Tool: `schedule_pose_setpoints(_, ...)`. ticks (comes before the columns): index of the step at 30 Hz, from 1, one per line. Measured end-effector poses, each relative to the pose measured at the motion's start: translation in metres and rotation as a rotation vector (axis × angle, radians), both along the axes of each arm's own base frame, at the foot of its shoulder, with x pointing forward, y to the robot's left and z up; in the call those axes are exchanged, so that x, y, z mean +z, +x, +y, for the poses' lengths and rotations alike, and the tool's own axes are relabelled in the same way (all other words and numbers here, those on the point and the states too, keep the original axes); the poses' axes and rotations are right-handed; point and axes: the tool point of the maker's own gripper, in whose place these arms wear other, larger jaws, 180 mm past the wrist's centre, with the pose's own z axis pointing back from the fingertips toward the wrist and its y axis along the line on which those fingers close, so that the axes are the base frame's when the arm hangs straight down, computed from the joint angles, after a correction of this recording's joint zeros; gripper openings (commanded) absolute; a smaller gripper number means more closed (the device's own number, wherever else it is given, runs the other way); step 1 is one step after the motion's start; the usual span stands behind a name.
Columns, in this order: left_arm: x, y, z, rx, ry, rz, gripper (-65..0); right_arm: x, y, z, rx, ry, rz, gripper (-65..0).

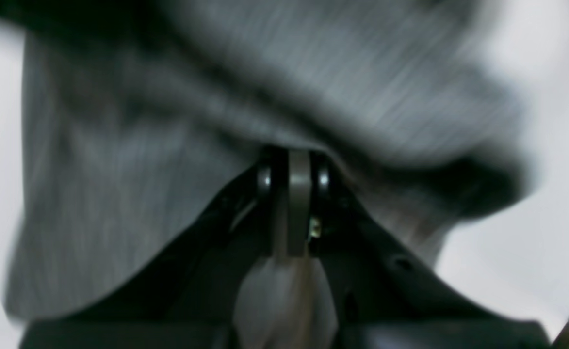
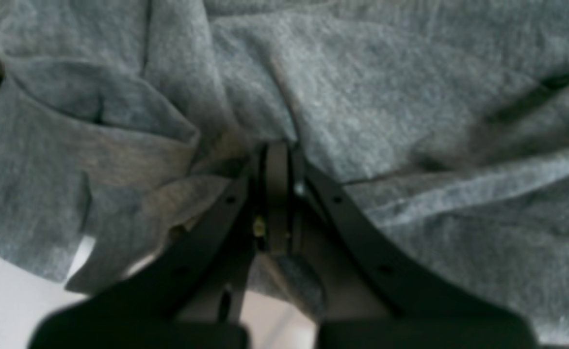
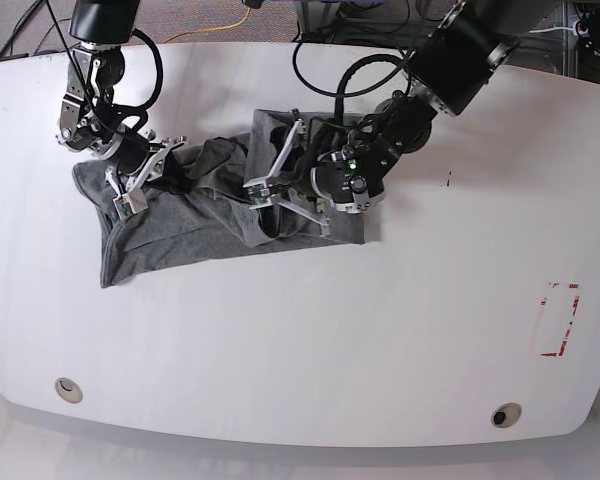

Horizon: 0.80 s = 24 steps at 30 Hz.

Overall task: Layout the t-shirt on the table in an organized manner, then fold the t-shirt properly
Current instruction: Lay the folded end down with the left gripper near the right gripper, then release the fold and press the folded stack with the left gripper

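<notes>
Red tape rectangle (image 3: 559, 320) far right on table (image 3: 380, 330), well clear. T-shirt (image 3: 195, 225) bunched left of centre. Left gripper (image 3: 252, 192) and right gripper (image 3: 127, 196) both clamped on its fabric.

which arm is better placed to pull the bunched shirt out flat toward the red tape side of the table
The left gripper, by my judgement. It is shut on the t-shirt near its middle, on the side nearer the red tape rectangle. The right gripper pinches the far end.

Base: looks straight down from high above on the whole table (image 3: 280, 380).
Wrist views: each looks along its own fingers, very close to the t-shirt (image 3: 180, 230).
Shared: the t-shirt.
</notes>
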Motion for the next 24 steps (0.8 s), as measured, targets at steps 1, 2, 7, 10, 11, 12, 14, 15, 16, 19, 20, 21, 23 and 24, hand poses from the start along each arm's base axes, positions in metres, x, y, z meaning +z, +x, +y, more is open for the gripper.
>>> schedule_pose_setpoints(1, 0.005, 0.002, -0.008, -0.005, -0.018, -0.007, -62.9, 0.000, 0.001, 0.000, 0.002, -0.002, 0.001, -64.5)
schedule_pose_setpoints(2, 0.010, 0.004, -0.015, -0.009, -0.037, -0.015, -62.8, 0.000, 0.001, 0.000, 0.001, -0.004, 0.002, -64.5)
schedule_pose_setpoints(7, 0.023, 0.012, -0.038, -0.019, -0.091, -0.021, -62.8, 0.000, 0.001, 0.000, 0.001, -0.003, 0.000, -64.5)
schedule_pose_setpoints(10, 0.016, 0.015, -0.045, -0.031, -0.064, -0.007, -62.8, 0.000, 0.001, 0.000, 0.001, -0.003, 0.000, -64.5)
schedule_pose_setpoints(11, 0.016, 0.016, -0.047, -0.035, -0.060, -0.006, -62.8, 0.000, 0.001, -0.001, 0.001, -0.003, 0.000, -64.5)
schedule_pose_setpoints(12, 0.014, 0.015, -0.052, -0.045, -0.064, -0.001, -62.8, 0.000, 0.001, 0.000, 0.000, -0.003, 0.001, -64.5)
schedule_pose_setpoints(14, 0.015, 0.015, -0.063, -0.066, -0.090, -0.002, -62.8, 0.000, 0.001, 0.000, 0.000, -0.003, 0.001, -64.5)
schedule_pose_setpoints(15, 0.015, 0.015, -0.068, -0.073, -0.101, -0.004, -62.8, 0.000, 0.001, 0.000, 0.000, -0.003, 0.001, -64.5)
schedule_pose_setpoints(16, 0.016, 0.014, -0.075, -0.085, -0.123, -0.004, -62.8, 0.000, 0.001, 0.000, 0.000, -0.003, 0.001, -64.5)
schedule_pose_setpoints(19, 0.017, 0.012, -0.092, -0.106, -0.171, 0.004, -63.1, 0.000, 0.001, -0.001, 0.000, -0.003, 0.001, -64.5)
schedule_pose_setpoints(20, 0.017, 0.012, -0.095, -0.112, -0.174, 0.004, -63.2, 0.000, 0.001, 0.000, 0.000, -0.003, 0.001, -64.5)
schedule_pose_setpoints(21, 0.018, 0.012, -0.096, -0.114, -0.179, 0.002, -63.2, 0.000, 0.001, 0.000, -0.001, -0.002, 0.001, -64.5)
schedule_pose_setpoints(23, 0.021, 0.014, -0.098, -0.115, -0.187, -0.004, -63.2, 0.000, 0.001, 0.000, 0.000, -0.002, 0.001, -64.5)
schedule_pose_setpoints(24, 0.024, 0.017, -0.097, -0.109, -0.192, -0.012, -63.2, 0.000, 0.001, 0.000, 0.000, -0.002, 0.001, -64.5)
